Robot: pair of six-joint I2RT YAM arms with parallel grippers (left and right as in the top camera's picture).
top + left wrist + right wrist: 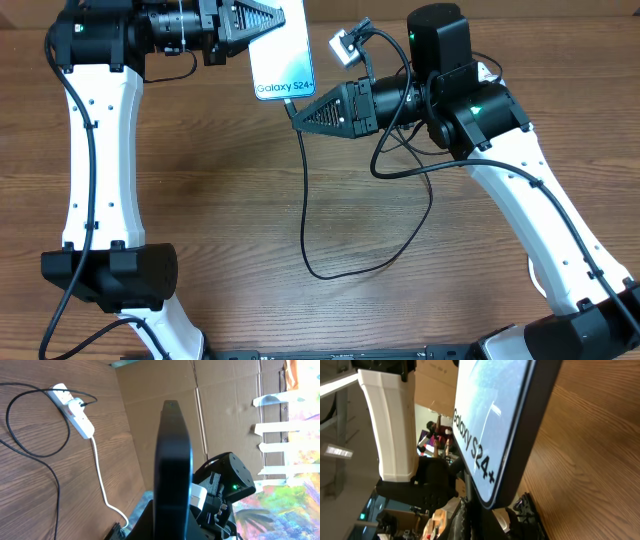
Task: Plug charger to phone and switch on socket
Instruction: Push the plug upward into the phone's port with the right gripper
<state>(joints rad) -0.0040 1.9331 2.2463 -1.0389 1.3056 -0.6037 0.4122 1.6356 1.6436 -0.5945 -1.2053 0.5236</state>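
My left gripper [262,20] is shut on the phone [283,50] and holds it off the table at the back, screen up, with "Galaxy S24" readable. The phone shows edge-on in the left wrist view [172,460] and fills the right wrist view [495,410]. My right gripper [298,112] is shut on the charger's connector tip [291,100], which meets the phone's bottom edge. The black charger cable [305,220] hangs down and loops over the table. The white socket [77,412] lies on the table with the black cable [30,450] leading to it. The socket is hidden in the overhead view.
The thick white cord [100,480] runs from the socket toward the table edge. A cardboard wall [165,385] stands behind the table. The left arm's white link [390,420] is close to the phone. Both arm bases stand at the front corners.
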